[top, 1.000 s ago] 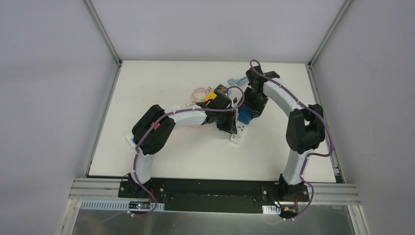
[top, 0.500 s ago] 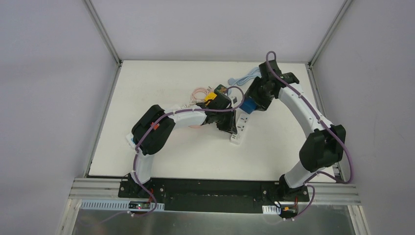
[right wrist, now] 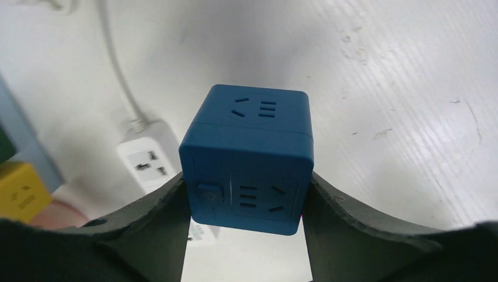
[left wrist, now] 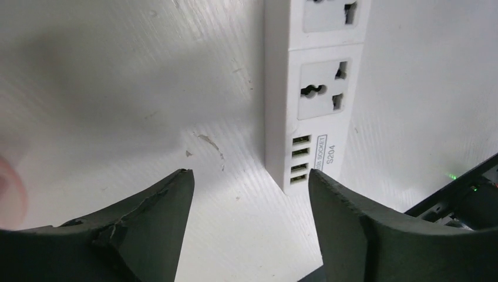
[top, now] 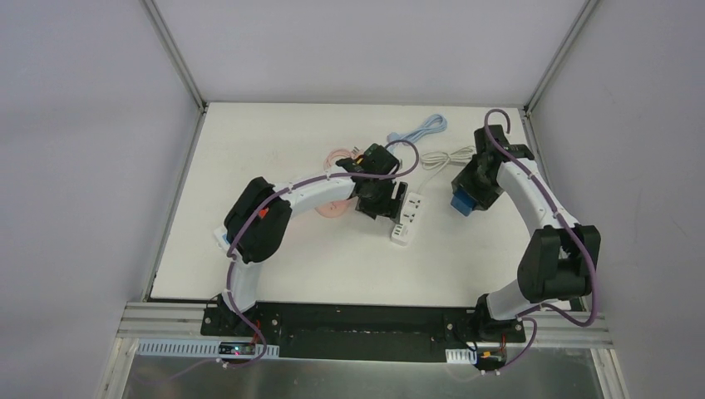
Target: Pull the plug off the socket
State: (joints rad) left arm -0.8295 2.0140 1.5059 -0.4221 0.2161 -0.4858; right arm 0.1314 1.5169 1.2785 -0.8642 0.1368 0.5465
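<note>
The right pincer [right wrist: 246, 179] grips the blue cube plug [right wrist: 246, 153], well off to the right of the white power strip [top: 406, 218], and the left pincer [left wrist: 251, 176] hangs released beside the strip's USB ports [left wrist: 300, 157], so the smart play is lowering the cube gently onto bare tabletop [top: 249, 150] before letting go.

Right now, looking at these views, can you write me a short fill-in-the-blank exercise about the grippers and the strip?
1. The right gripper is shut on a ____ cube.
2. The left gripper is ____, with nothing in it, beside the strip.
3. One end of the strip has ____ USB ports.

Missing words: blue; open; four.
</note>
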